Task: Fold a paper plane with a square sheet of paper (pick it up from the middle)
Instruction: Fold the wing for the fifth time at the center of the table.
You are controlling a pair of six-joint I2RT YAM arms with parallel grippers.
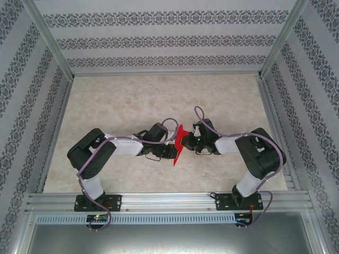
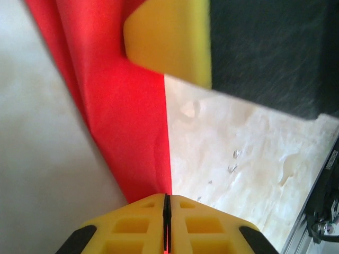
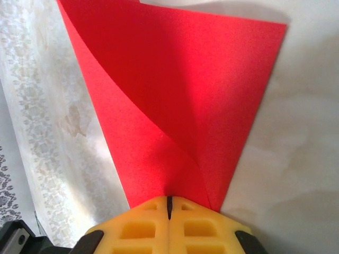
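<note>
Paper (image 3: 180,106), bright red and creased, is pinched at its near tip by the right pincer (image 3: 169,202), jaws closed tight on it. The left pincer (image 2: 166,200) is still slightly open around another edge, the far end hidden behind a blurred yellow pad (image 2: 167,42). From above, it stands edge-on between both pincers over mid tabletop (image 1: 132,100); whether it touches cannot be told.

Bright, even light washes the pale tabletop (image 1: 159,100), shadows soft. Left wrist view goes blurry up close; right wrist catches the square sheet of paper (image 3: 175,106) crisp, shaded along its fold.
</note>
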